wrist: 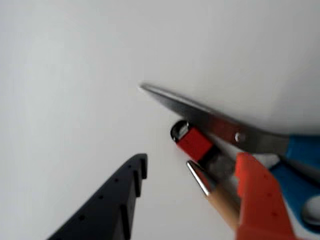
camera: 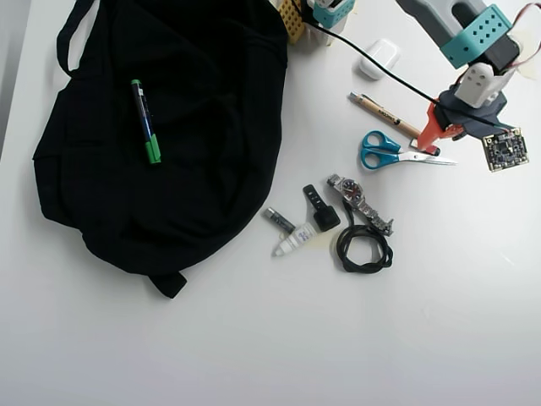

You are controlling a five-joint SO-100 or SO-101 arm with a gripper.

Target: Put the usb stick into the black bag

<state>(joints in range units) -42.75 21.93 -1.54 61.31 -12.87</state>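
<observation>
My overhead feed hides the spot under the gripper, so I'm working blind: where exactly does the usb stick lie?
Observer: In the wrist view the usb stick lies between the scissors blade and the metal tip of the pen.
Operator: Is the gripper open around it?
Observer: Yes. The gripper is open. The stick sits close to the orange finger, and the black finger is well off to the left in that view.
Operator: Gripped yet?
Observer: No, it rests on the table. I cannot tell whether the orange finger touches it.
</observation>
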